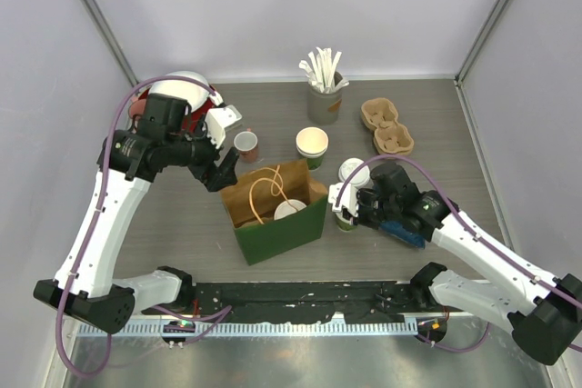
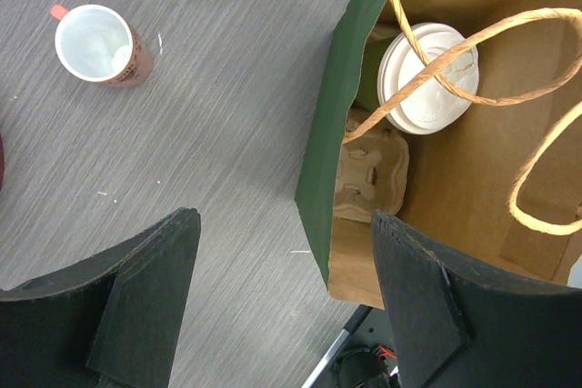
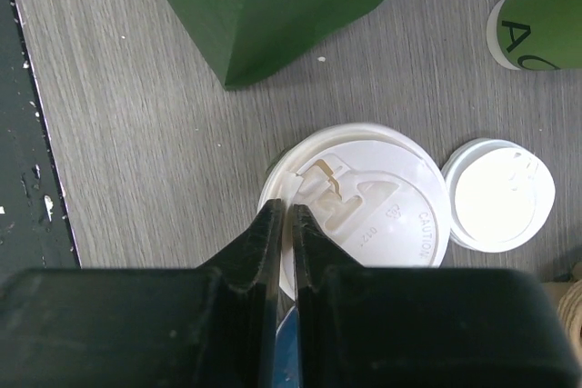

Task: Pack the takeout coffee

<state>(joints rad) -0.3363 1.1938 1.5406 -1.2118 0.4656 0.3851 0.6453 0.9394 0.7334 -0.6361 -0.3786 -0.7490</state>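
A green paper bag [image 1: 273, 224] stands mid-table, with one lidded green cup [image 1: 289, 209] inside; it also shows in the left wrist view [image 2: 427, 77]. My right gripper [image 1: 348, 203] is shut on the rim of the white lid [image 3: 364, 211] of a second green cup [image 1: 344, 221], just right of the bag [image 3: 273, 6]. A loose white lid [image 3: 498, 193] lies beside it. An open green cup [image 1: 312, 144] stands behind the bag. My left gripper [image 2: 284, 224] is open and empty, its jaws above the bag's back left corner.
A small red-and-white cup [image 1: 245, 143] stands left of the open green cup. A holder of straws [image 1: 323, 88] and a pulp cup carrier [image 1: 386, 126] are at the back right. Another carrier [image 2: 368, 174] lies in the bag. Red-and-white items [image 1: 191, 102] sit back left.
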